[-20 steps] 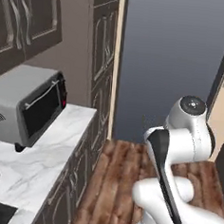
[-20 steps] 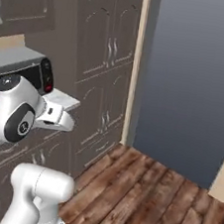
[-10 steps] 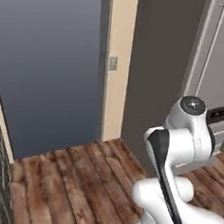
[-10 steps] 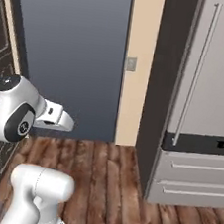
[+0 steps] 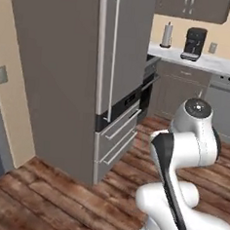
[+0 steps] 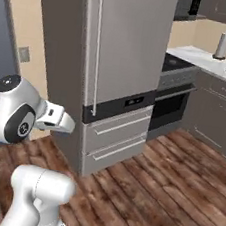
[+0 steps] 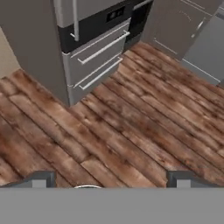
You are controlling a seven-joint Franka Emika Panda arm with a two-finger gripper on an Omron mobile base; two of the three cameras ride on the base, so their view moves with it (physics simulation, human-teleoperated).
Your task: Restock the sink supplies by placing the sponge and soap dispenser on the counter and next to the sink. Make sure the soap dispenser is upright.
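Hand view looks down past the gripper, whose two dark finger tips stand wide apart with nothing between them, over the brown wooden floor. Beyond the floor stands a tall grey fridge with its two lower drawers, and to its right a dark oven. Of the task's things, the white counter runs along the far wall, carrying a paper towel roll and a black coffee machine near each other.
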